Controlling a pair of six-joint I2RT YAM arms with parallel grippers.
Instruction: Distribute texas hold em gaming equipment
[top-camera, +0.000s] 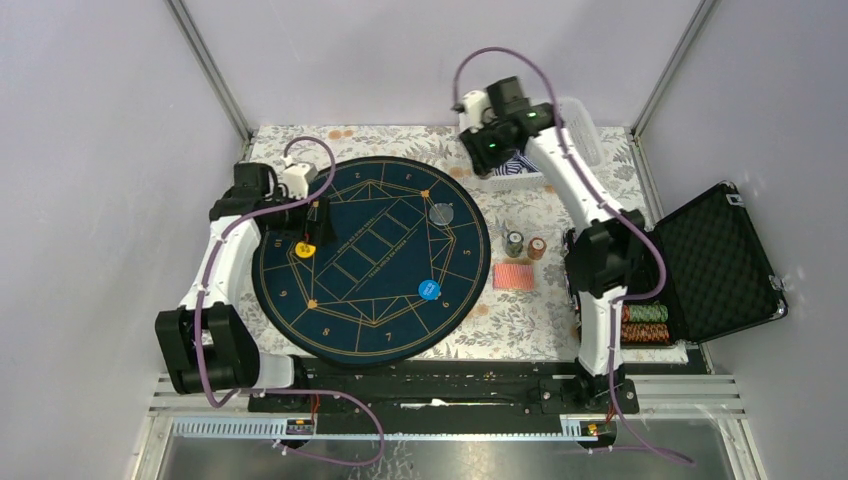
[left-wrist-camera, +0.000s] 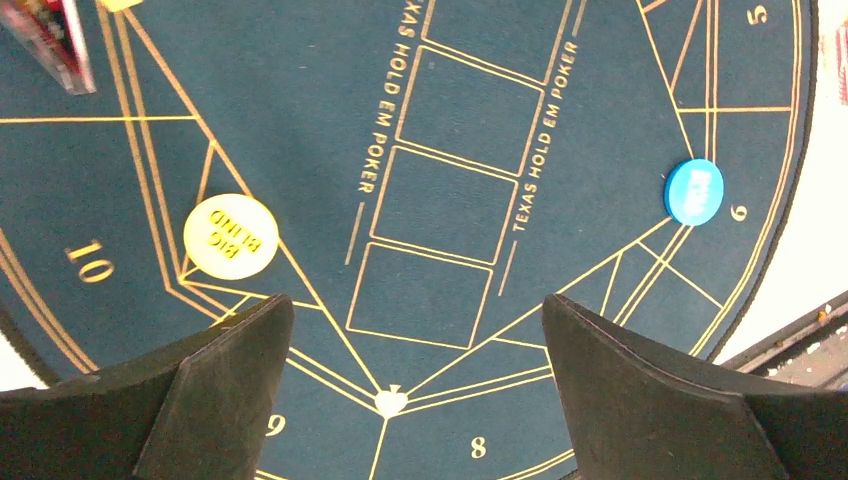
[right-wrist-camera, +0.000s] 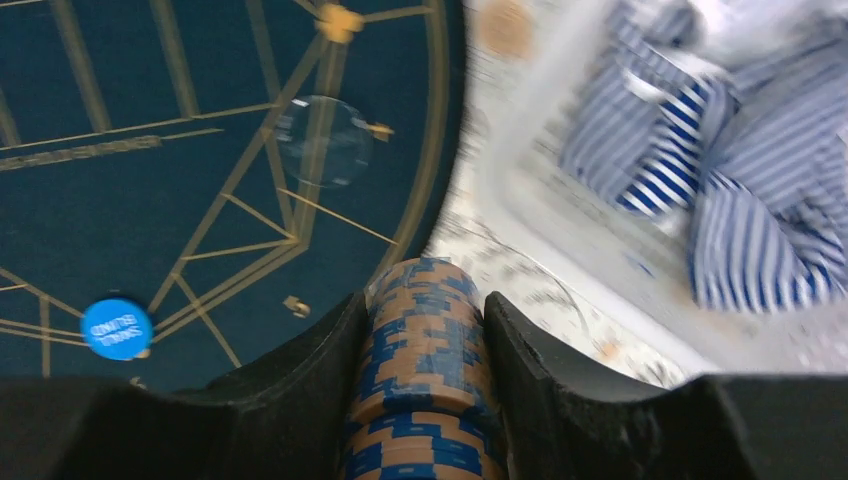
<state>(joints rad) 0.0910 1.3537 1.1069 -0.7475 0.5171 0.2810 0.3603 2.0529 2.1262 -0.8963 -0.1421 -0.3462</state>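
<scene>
Chip stack (right-wrist-camera: 425, 385), orange-and-blue striped edges, clamped in right tool (right-wrist-camera: 425, 312).

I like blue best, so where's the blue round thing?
In the top view, the blue disc lies on the navy mat, toward its near right edge by the number 6, left of the red-backed cards.

Plain lilac walls (top-camera: 100, 150), floral tablecloth (top-camera: 525, 322)
</scene>
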